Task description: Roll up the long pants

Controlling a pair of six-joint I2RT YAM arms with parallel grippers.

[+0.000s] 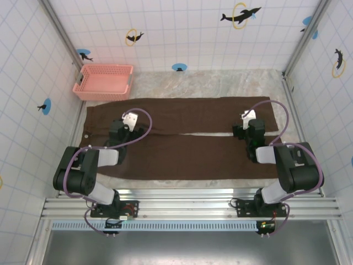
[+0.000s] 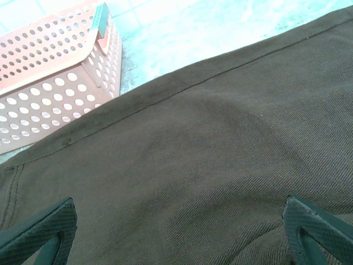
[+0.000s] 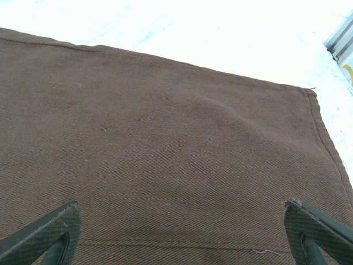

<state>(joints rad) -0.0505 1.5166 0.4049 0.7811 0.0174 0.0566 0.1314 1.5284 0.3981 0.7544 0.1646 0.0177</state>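
Basket (image 1: 102, 94) just beside long pants (image 1: 182, 117)

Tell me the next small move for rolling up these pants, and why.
Probably lower both open grippers to pinch the far leg's edge: the long pants lie flat, legs side by side, with the left gripper and right gripper hovering open above the fabric, gripping nothing.

The long pants (image 1: 182, 138) lie flat across the table (image 1: 220, 85), waist left, leg ends right. The basket (image 1: 103, 81) sits just behind the waist end. The left gripper (image 2: 179, 226) hangs over that end, the right gripper (image 3: 182, 226) over the leg ends
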